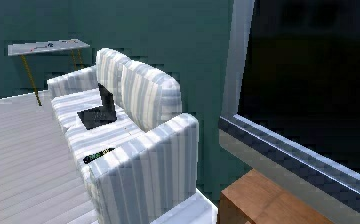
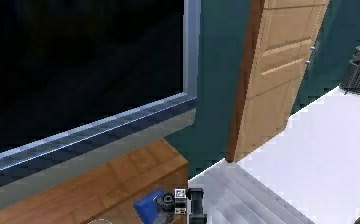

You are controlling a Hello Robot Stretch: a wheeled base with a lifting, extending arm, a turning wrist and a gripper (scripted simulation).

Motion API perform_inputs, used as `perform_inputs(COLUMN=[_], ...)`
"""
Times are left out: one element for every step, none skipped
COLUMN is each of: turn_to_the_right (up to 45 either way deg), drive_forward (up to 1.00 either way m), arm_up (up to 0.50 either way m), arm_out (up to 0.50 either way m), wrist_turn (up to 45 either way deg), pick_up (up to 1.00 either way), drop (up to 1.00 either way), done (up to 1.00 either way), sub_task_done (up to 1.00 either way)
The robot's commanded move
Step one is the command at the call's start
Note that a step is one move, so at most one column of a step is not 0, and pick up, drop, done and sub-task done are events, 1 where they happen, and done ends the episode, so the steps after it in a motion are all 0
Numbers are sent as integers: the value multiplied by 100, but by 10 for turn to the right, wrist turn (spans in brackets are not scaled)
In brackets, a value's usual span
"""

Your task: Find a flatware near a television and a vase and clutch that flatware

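Flanking television (image 1: 308, 70): striped sofa (image 1: 138, 100), door (image 2: 283, 70)

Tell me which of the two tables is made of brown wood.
The low stand under the television; the thin-legged table at the back has a pale grey top.

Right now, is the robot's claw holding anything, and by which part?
I cannot tell. The gripper is at a blue thing on the wooden stand, so no hold can be made out.
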Motion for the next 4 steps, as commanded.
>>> perform_inputs(turn_to_the_right=[0,0,0,0], drive_forward=[0,0,0,0], arm_up=[0,0,0,-30], arm_out=[0,0,0,0], wrist_turn=[450,450,120,0], pick_up=[0,0,0,0], drop=[0,0,0,0], done=[0,0,0,0], sub_task_done=[0,0,0,0])
